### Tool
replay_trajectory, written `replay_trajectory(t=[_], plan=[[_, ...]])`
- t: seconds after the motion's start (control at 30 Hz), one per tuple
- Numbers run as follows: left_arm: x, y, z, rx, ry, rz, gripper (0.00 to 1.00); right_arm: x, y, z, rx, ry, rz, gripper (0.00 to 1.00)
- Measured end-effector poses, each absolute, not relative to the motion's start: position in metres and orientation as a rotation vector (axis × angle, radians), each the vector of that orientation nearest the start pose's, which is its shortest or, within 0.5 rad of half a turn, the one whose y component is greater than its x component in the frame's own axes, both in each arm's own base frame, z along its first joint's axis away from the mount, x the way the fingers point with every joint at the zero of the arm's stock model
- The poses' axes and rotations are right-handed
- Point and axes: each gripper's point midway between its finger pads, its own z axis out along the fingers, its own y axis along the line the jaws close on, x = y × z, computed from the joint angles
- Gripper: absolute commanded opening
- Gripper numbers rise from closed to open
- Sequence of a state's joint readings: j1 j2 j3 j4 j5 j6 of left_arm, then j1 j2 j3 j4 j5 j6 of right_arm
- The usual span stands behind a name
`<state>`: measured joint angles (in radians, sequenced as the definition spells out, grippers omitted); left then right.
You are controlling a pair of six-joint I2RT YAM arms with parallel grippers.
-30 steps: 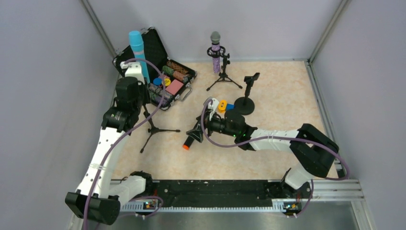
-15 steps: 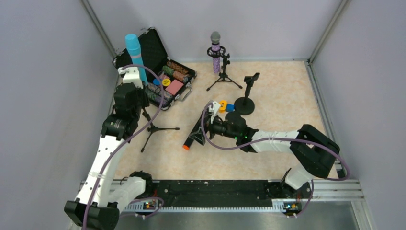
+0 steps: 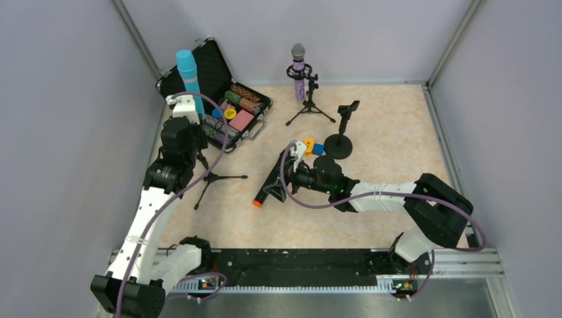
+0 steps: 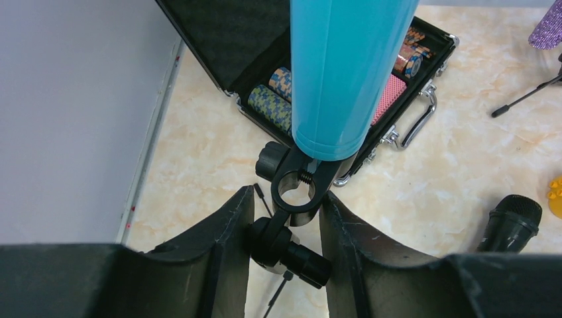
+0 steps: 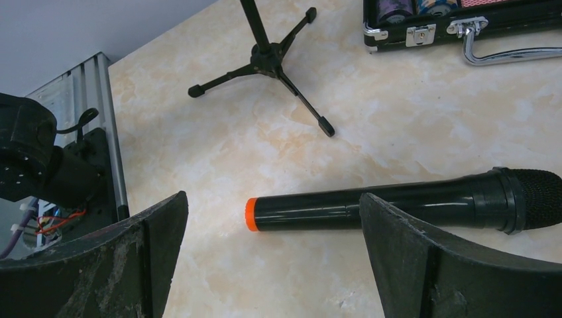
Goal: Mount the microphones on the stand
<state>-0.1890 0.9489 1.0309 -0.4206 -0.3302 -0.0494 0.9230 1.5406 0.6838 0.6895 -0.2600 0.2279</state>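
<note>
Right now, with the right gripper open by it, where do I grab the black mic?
Take the black microphone by its straight mid-handle, from above, the right gripper straddling it crosswise. It lies flat on the table; the grille end is wider.

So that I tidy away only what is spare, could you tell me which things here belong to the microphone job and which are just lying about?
Belonging to the job:
light-blue microphone
purple microphone, and the tripod stand it sits in
black microphone
tripod stand that holds the light-blue microphone
round-base stand

Just lying about:
open chip case
orange piece
blue piece
</note>
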Motion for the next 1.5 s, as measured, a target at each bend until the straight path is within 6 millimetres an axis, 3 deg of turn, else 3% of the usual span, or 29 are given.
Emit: replay_trajectory(t=[0.33,0.37,0.47,0.5,0.63,0.97,1.17,1.5], plan=[[0.317,-0.004,0.277,-0.097,1.870,0.151,0.44,0.226,0.388,0.153,-0.816,1.663,1.048,0.98],[0.317,-0.004,0.277,-0.097,1.866,0.151,0.41,0.227,0.388,0.153,-0.816,1.662,1.048,0.98],[0.317,-0.004,0.278,-0.098,1.862,0.149,0.19,0.227,0.388,0.153,-0.816,1.662,1.048,0.98],[0.317,-0.004,0.277,-0.099,1.861,0.148,0.17,0.227,0.388,0.153,-0.816,1.662,1.048,0.98],[0.318,-0.004,0.267,-0.101,1.870,0.149,0.19,0.226,0.388,0.152,-0.816,1.664,1.048,0.98],[0.317,-0.003,0.219,-0.137,1.917,0.150,0.24,0.222,0.382,0.141,-0.823,1.691,1.041,0.98],[0.315,-0.002,0.200,-0.155,1.934,0.153,0.36,0.221,0.381,0.140,-0.823,1.693,1.040,0.98],[0.312,-0.003,0.183,-0.173,1.956,0.144,0.71,0.221,0.378,0.151,-0.808,1.669,1.038,0.99]])
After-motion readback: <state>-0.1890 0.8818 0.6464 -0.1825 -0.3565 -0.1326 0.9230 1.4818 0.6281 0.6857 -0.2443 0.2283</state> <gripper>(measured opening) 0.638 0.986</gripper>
